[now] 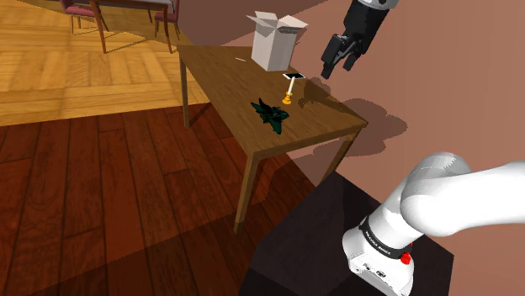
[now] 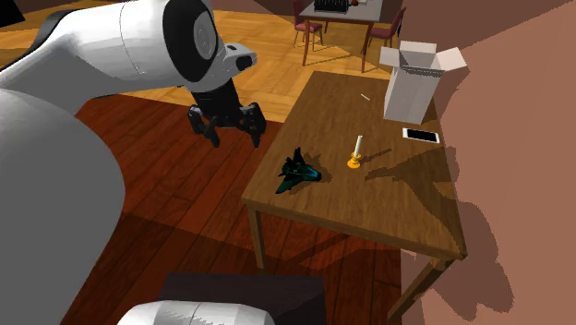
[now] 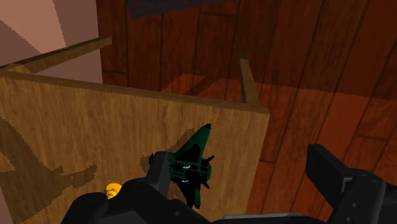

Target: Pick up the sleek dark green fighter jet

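On the table [image 1: 220,74] sat a dark green jet [image 1: 271,114], pointy-nosed, lying flat; fingers [image 3: 338,181] were spread wide, gripping nothing.

Scanning every surface for lettering, and nothing legible comes up. The closest thing is a thin strip of dark print [image 1: 380,245] running along the white arm [image 1: 437,202] just above its lower joint in the shoulder view. It looks like a maker's mark, but the characters are too small to read. The white box [image 1: 273,42] on the worktop [image 1: 324,126] shows plain faces in both exterior views.
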Available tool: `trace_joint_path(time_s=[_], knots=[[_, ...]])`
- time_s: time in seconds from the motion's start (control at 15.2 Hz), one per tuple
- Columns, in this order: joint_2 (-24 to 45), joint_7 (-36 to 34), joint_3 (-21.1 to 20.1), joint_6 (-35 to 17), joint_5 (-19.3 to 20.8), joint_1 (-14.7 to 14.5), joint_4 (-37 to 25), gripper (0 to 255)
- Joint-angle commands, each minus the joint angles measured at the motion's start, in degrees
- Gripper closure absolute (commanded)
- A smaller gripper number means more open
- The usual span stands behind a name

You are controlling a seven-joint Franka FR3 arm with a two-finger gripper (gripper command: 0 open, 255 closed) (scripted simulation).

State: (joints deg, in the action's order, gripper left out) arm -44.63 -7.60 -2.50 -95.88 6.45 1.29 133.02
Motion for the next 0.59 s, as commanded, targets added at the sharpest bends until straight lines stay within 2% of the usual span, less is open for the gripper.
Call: trace_joint_path(time_s=[0.0,0.53], knots=[[0.00,0.00,0.00,0.00,0.00,0.00,0.00,0],[9.02,2.32,4.16,-18.06,1.85,1.28,5.61,0]])
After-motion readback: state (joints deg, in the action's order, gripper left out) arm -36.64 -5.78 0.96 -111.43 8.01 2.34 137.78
